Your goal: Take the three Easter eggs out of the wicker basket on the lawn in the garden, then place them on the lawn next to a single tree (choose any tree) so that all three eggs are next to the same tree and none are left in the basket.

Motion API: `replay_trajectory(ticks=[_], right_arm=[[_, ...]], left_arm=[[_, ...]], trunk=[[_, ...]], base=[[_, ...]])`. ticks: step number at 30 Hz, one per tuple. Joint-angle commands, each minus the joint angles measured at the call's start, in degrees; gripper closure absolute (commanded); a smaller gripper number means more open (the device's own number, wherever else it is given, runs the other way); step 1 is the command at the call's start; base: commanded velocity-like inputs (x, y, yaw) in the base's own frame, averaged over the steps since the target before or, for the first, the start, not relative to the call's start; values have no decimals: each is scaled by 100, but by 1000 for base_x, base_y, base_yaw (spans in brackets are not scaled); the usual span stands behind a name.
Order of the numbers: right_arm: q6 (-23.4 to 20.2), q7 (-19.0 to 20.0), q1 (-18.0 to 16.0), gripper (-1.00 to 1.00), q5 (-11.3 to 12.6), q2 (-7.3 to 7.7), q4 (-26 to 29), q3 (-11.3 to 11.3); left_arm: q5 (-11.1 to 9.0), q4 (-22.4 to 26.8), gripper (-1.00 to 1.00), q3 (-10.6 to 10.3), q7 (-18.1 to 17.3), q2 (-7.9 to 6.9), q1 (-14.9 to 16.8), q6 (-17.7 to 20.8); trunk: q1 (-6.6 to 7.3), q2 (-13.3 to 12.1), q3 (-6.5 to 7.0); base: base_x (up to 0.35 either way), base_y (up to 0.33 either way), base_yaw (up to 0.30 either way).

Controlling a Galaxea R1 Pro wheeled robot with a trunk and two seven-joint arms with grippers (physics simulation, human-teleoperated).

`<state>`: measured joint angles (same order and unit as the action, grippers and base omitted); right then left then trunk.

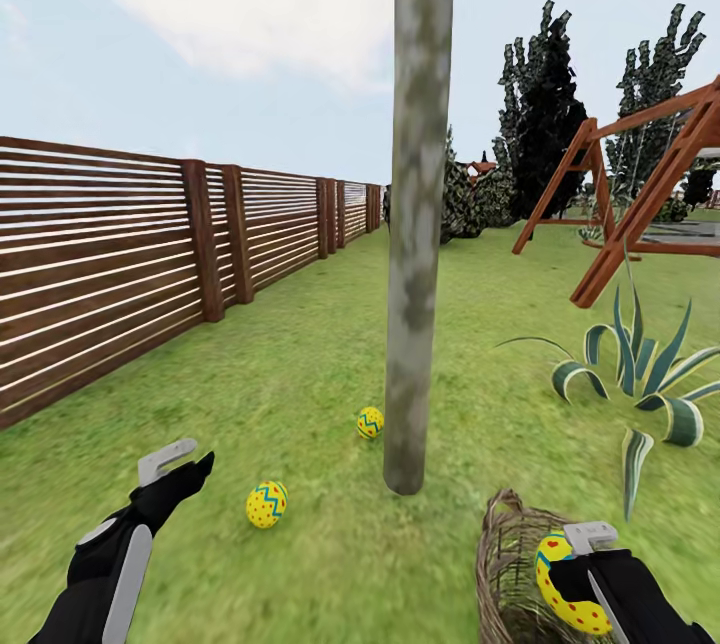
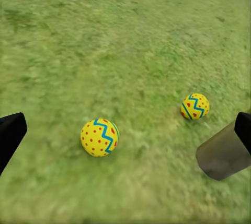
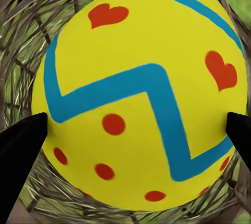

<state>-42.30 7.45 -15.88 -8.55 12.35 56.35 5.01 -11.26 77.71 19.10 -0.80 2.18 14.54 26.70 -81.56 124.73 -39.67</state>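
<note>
Gripping: right tool (image 1: 572,564) clamped on the third Easter egg (image 1: 562,596), its black fingers (image 3: 21,145) pressed to both sides of the shell, directly above the wicker basket (image 1: 505,574).
Held egg: yellow, with a blue zigzag band, red dots and red hearts; the basket's open weave shows all around it in the right wrist view.
Left tool (image 1: 180,469): spread wide and holding nothing, poised above the lawn (image 1: 300,354), both fingers black.
Nearer egg (image 1: 266,504): lying on the grass, between the left tool and the tree (image 1: 415,224); seen between the spread fingers in the left wrist view (image 2: 100,137).
Farther egg (image 1: 370,422): on the grass just beside the foot of the trunk, on the fence side; also in the left wrist view (image 2: 194,106).
Tree: slim mottled grey-green trunk rising upright from the lawn, dark leaves at the very top of the head view.
Basket: brown wicker, on the grass near the trunk, on the side of the spiky striped plant (image 1: 640,374).
Setting: slatted wooden fence (image 1: 120,254) along the robot's left, wooden swing frame (image 1: 640,184) and dark columnar trees (image 1: 545,114) beyond on its right.
</note>
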Motion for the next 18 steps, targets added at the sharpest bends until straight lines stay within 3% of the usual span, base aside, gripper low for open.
replay_trajectory(ticks=[1, 18], right_arm=[[-24, 55, -3, 100, -62, -3, 7, 9], [-24, 55, -3, 100, -73, -20, 7, 8]], left_arm=[[-41, 7, -100, 15, -8, 3, 5, 37], [-43, 7, -100, 15, -25, 1, 5, 37]], trunk=[[24, -38, 12], [397, -720, 317]], base=[[0, 0, 0], [0, 0, 2]])
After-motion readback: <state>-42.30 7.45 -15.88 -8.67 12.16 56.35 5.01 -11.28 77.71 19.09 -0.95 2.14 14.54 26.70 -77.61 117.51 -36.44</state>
